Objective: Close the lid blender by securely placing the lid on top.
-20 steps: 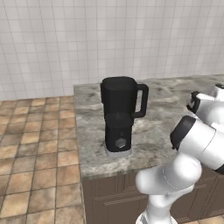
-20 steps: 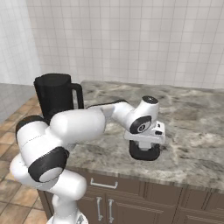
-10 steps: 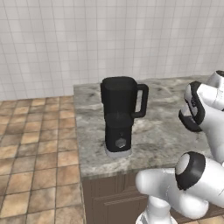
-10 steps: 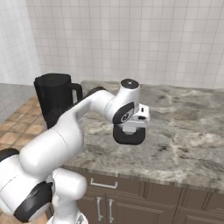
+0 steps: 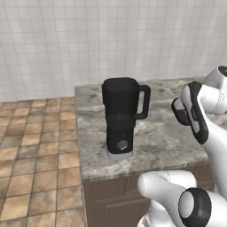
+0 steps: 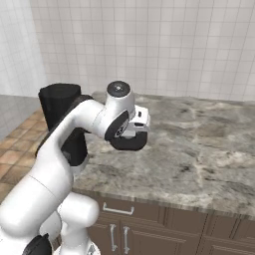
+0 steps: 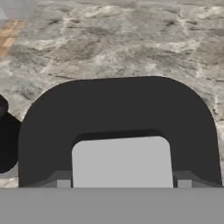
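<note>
The pincer (image 6: 130, 144) grips the lid (image 6: 128, 143) above the counter (image 6: 209, 144).

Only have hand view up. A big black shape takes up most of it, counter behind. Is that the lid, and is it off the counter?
Observer: Yes, that's the lid. In the right base view it hangs under the gripper, clear of the counter.
Operator: Where's the blender relative to it?
Observer: The blender stands near the counter's left edge. The lid is off to its right, not touching it.
Operator: Jug top open?
Observer: Yes. In the left base view the jug's rim is bare, with nothing on it.
</note>
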